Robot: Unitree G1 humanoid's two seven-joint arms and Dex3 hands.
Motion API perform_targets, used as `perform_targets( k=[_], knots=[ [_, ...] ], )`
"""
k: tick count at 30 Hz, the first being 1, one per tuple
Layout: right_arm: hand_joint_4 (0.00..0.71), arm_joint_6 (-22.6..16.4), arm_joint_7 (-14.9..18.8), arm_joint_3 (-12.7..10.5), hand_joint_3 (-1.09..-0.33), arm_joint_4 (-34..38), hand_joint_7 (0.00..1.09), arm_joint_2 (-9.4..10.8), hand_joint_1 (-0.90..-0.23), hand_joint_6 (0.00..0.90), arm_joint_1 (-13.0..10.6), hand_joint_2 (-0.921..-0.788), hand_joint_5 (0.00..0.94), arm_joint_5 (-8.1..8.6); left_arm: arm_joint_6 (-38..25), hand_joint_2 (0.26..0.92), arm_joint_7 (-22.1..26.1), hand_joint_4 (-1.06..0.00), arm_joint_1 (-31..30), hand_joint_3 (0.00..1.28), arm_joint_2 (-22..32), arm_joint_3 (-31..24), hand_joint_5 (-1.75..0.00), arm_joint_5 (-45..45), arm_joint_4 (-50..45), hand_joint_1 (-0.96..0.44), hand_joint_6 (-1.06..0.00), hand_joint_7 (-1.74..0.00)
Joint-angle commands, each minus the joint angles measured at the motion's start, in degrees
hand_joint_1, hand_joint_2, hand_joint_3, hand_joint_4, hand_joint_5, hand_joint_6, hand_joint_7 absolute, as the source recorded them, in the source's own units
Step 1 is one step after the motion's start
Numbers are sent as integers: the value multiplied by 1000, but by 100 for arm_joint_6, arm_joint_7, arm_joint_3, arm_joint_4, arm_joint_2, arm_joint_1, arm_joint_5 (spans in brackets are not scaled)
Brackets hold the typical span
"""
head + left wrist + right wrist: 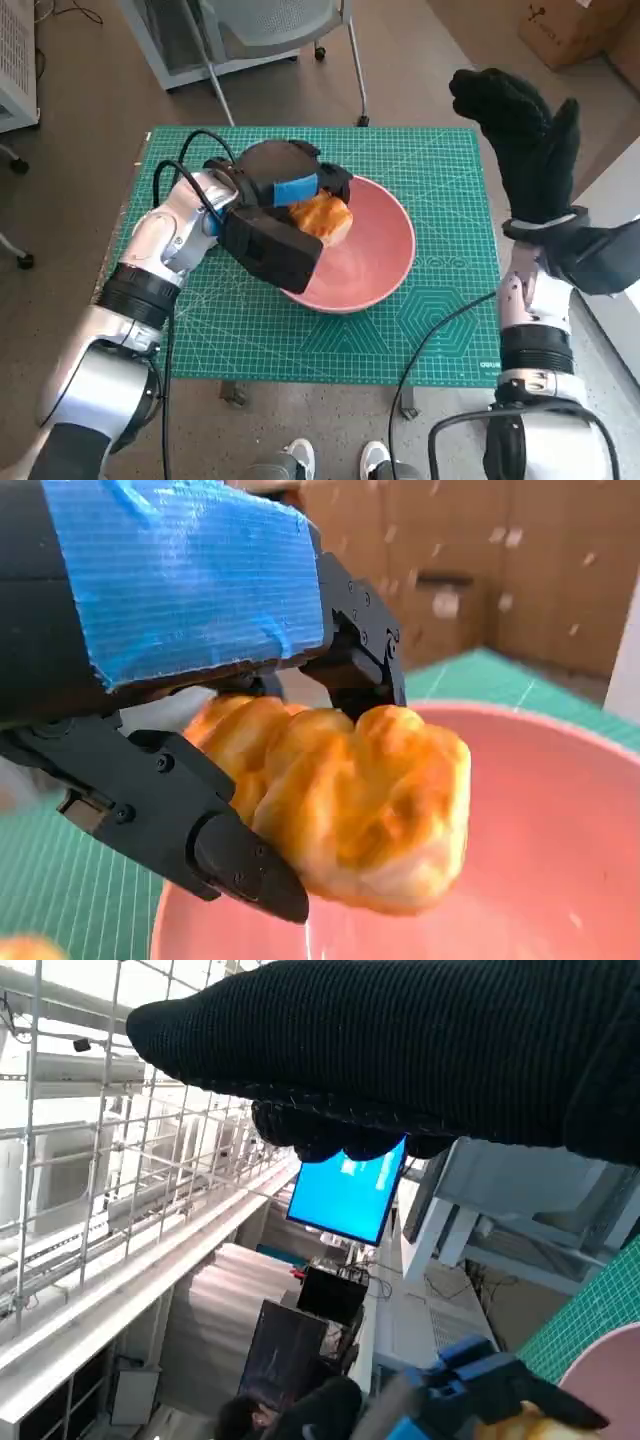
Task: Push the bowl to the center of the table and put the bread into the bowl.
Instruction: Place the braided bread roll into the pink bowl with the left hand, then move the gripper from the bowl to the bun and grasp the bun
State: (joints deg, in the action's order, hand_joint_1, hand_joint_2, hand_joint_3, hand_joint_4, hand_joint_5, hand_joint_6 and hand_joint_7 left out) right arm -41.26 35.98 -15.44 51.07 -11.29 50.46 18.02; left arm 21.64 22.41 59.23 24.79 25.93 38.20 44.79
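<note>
Head view: right hand [525, 150] is nearest the lens, raised off the table, fingers spread, holding nothing. Left hand [285, 205] grips the bread [322, 218] over the pink bowl [385, 250].
Left wrist view: black fingers [240, 865] pinch the bread just above the bowl's inside.
Right wrist view: glove only, bowl edge beyond the fingers.
Progress: bowl looks about centered on the mat [440, 180]; the drop is left, then another bread on the mat, I think.
</note>
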Motion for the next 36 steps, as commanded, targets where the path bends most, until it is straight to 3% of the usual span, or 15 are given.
perform_targets(
  k=[1,14,22,26,36],
  knots=[
    [169,59,23,2,-688,104,7,20,-719,346,-95,-921,0,36,-24,810,180,-106,-60,12,74,-115,-40,-228,-56,-302,-250,-67],
    [183,20,-82,44,-689,212,4,73,-717,344,16,-921,5,-66,548,832,-691,-83,-337,8,507,-290,-3,-147,-480,-593,-270,-21],
    [183,6,-91,74,-689,385,2,82,-736,340,127,-921,3,-95,384,836,-449,-69,-693,4,1074,-786,-1,-439,-1590,-659,-268,-11],
    [182,6,-56,86,-689,470,3,71,-747,343,180,-921,3,-87,174,833,-194,-71,-1145,2,1589,-1344,-2,-717,-2620,-673,-269,-10],
    [185,42,46,73,-688,533,5,115,-753,349,236,-921,3,0,-539,735,386,-120,-2053,0,2348,-2354,-11,-1211,-4005,-618,-316,-20]
  ],
)
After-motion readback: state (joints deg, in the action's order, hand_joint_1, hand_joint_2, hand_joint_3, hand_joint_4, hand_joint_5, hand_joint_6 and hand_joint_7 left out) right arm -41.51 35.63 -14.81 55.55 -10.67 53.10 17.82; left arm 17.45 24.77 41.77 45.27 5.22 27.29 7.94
